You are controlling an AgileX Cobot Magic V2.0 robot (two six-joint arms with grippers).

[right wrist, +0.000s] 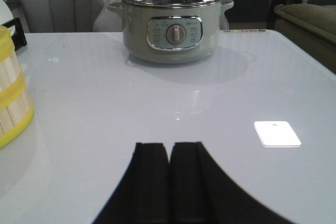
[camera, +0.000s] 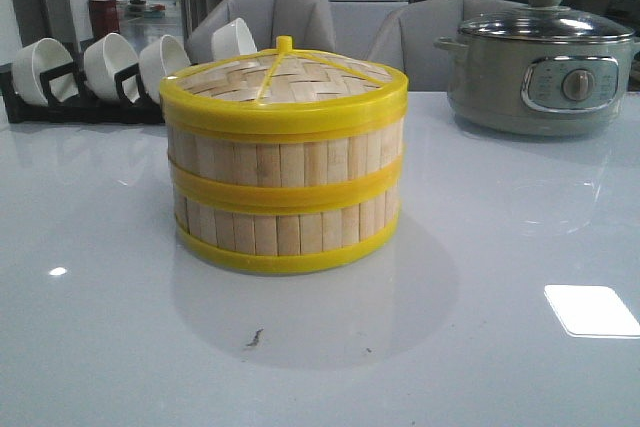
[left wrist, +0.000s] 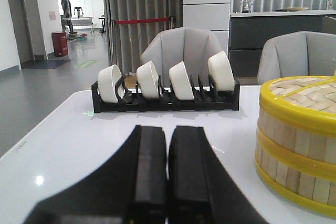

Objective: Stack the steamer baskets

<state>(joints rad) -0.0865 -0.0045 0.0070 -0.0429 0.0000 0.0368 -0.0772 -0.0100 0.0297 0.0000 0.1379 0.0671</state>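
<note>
Nearest the cameras, both arms sit low over the table [camera: 480, 367] with nothing held: the left gripper [left wrist: 167, 182] has its jaws pressed together, and the right gripper [right wrist: 170, 182] likewise has its jaws together over bare tabletop. Neither touches anything.

Just beyond, in the middle of the table, the two steamer baskets [camera: 285, 202] stand one squarely on the other, yellow bands lined up, with the woven lid [camera: 285, 77] seated on top. Judging by this, the stacking looks complete, and the arms seem parked clear; the next move likely calls for nothing more than keeping away from the stack, or checking that the upper tier sits level.

There is open tabletop around the stack on every side, and a white card [camera: 592, 309] lies near the front right. Farther back, the bowl rack [left wrist: 165, 95] stands at the left rear and the electric pot [right wrist: 170, 24] at the right rear, both well apart from the baskets. Chairs [camera: 270, 17] stand behind the far edge.
</note>
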